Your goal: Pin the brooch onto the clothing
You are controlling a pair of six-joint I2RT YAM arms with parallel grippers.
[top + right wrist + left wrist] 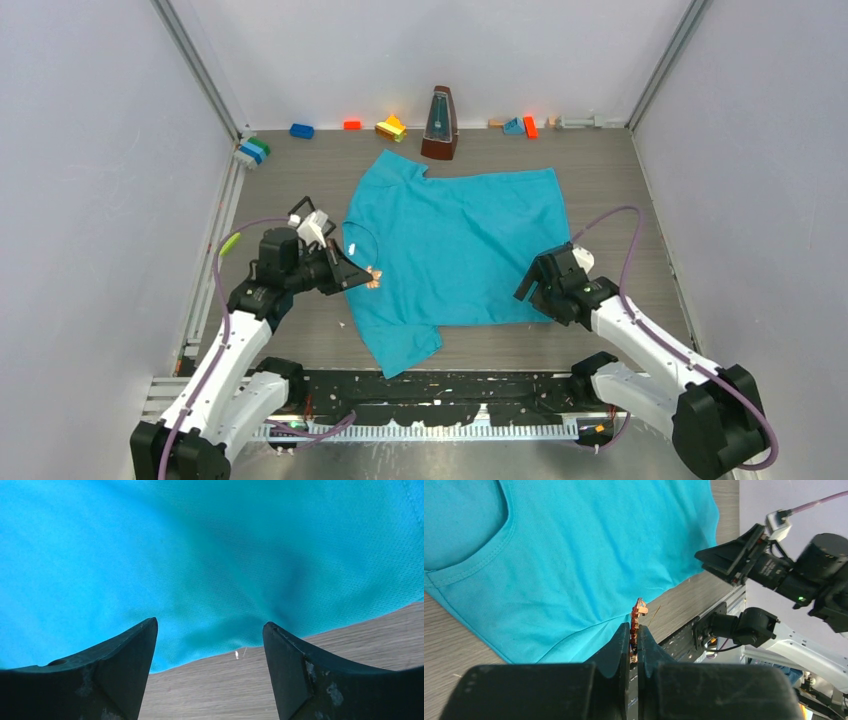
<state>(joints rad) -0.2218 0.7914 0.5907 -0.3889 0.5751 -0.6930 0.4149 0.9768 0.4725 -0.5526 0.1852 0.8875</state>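
The teal-blue T-shirt (455, 245) lies flat on the wooden table, its collar with a small white label (351, 247) at the left. My left gripper (360, 278) is shut on a small copper-coloured brooch (373, 279) and holds it over the shirt near the collar. In the left wrist view the brooch (636, 625) stands edge-on between the closed fingers, its top sticking out above the shirt (574, 545). My right gripper (532, 281) is open and empty at the shirt's lower right hem. In the right wrist view its fingers (125, 655) straddle the hem of the shirt (200, 555).
A brown metronome (439, 124) stands behind the shirt at the back. Small coloured blocks (390, 128) lie along the back wall, more in the back left corner (253, 151). Grey walls enclose the table. A black rail (440, 395) runs along the near edge.
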